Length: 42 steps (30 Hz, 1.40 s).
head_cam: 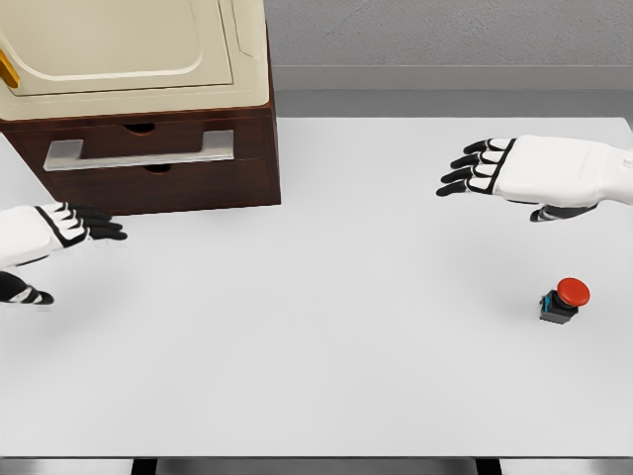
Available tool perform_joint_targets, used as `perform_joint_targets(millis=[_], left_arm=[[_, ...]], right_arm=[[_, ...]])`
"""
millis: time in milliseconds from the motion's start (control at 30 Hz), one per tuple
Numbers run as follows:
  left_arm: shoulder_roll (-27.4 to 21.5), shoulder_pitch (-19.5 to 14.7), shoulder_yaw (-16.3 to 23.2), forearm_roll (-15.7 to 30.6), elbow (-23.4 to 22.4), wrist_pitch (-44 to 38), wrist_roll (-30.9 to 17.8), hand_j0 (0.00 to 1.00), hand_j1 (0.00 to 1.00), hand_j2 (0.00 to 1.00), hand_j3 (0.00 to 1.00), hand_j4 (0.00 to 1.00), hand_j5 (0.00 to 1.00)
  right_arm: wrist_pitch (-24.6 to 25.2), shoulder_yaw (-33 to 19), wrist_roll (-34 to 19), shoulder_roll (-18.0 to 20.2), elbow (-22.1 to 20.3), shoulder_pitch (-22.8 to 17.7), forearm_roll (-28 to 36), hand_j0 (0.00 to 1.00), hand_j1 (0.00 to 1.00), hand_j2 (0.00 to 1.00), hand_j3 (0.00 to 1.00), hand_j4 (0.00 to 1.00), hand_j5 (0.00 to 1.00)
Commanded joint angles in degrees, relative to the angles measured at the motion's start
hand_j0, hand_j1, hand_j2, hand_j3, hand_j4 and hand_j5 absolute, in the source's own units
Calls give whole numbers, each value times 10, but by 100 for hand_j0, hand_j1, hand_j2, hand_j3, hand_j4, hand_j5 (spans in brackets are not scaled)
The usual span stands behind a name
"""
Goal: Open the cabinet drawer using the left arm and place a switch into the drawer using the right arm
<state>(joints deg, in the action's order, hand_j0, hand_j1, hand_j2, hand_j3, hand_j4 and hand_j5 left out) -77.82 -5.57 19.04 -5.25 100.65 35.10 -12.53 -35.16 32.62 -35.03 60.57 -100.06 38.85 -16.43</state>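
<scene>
Reaching for the drawer point(148, 163) comes first: the left hand point(69, 226), fingers spread and empty, hovers just below the cabinet point(138, 109) and should hook the handle point(138, 150) squarely. The right hand point(524, 173), also spread, waits well right of the cabinet, above the switch point(564, 300) on the table point(326, 346).

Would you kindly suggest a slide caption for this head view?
Both open hands, left hand and right hand, hover above the table; drawer shut, red-buttoned switch untouched.
</scene>
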Motion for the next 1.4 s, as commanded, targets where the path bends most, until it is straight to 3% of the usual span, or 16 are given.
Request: perform_joint_targets(millis=[0, 100, 167, 200, 267, 333, 400, 433, 467, 567, 700, 767, 900, 1100, 1233, 1367], left_arm=[[-32, -1, -1, 53, 4, -1, -12, 100, 100, 100, 100, 100, 100], [-35, -9, -1, 78, 5, -1, -22, 100, 100, 100, 100, 100, 100], [-70, -16, 9, 171, 5, -1, -22, 100, 100, 100, 100, 100, 100], [-77, -19, 13, 188, 5, -1, -22, 100, 100, 100, 100, 100, 100], [-74, -25, 28, 187, 4, -1, -34, 100, 100, 100, 100, 100, 100], [-7, -80, 45, 194, 5, -1, -108, 100, 100, 100, 100, 100, 100], [29, -145, 78, 331, 5, -41, -225, 100, 100, 100, 100, 100, 100], [46, -181, 78, 401, 4, -131, -225, 100, 100, 100, 100, 100, 100], [59, -200, 78, 431, 4, -195, -225, 100, 100, 100, 100, 100, 100], [94, -199, 85, 429, 4, -195, -225, 100, 100, 100, 100, 100, 100], [93, -203, 87, 376, 4, -185, -225, 98, 98, 98, 98, 98, 98], [93, -205, 93, 373, 4, -191, -225, 99, 99, 99, 99, 99, 99], [99, -238, 93, 378, 4, -273, -225, 100, 100, 100, 100, 100, 100], [99, -249, 93, 394, 3, -344, -225, 100, 100, 100, 100, 100, 100], [114, -255, 93, 350, 3, -382, -225, 100, 100, 100, 100, 100, 100], [120, -262, 93, 346, 3, -384, -225, 100, 100, 100, 100, 100, 100]], right_arm=[[2, 0, 0, 1, -4, 0, 3, 100, 100, 100, 100, 100, 100], [2, -1, 0, 0, -4, 2, 3, 100, 100, 100, 100, 100, 100], [2, -4, 0, 5, 2, 4, 3, 100, 100, 100, 100, 100, 100], [2, -6, 0, 12, 18, 4, 3, 100, 100, 100, 100, 100, 100], [2, -39, 0, 59, 52, 5, -14, 100, 100, 100, 100, 100, 100], [2, -37, 0, 108, 67, 4, -18, 100, 100, 100, 100, 100, 100], [2, -38, 0, 123, 67, 1, -17, 100, 100, 100, 100, 100, 100], [2, -28, 0, 126, 66, -3, -19, 100, 100, 100, 100, 100, 100], [2, 7, 0, 140, 59, -3, -19, 100, 100, 100, 100, 100, 100], [2, 75, 0, 142, 32, -3, -19, 100, 100, 100, 100, 100, 100], [2, 91, 0, 155, 25, -4, -19, 100, 100, 100, 100, 100, 100], [2, 113, 0, 156, 19, -4, -20, 100, 100, 100, 100, 100, 100], [2, 150, 0, 160, 10, -4, -20, 100, 100, 100, 100, 100, 100], [2, 163, 0, 149, 10, -5, -20, 100, 100, 100, 100, 100, 100], [2, 163, 0, 129, 15, -8, -35, 100, 100, 100, 100, 100, 100], [2, 163, 0, 117, 29, -9, -55, 100, 100, 100, 100, 100, 100]])
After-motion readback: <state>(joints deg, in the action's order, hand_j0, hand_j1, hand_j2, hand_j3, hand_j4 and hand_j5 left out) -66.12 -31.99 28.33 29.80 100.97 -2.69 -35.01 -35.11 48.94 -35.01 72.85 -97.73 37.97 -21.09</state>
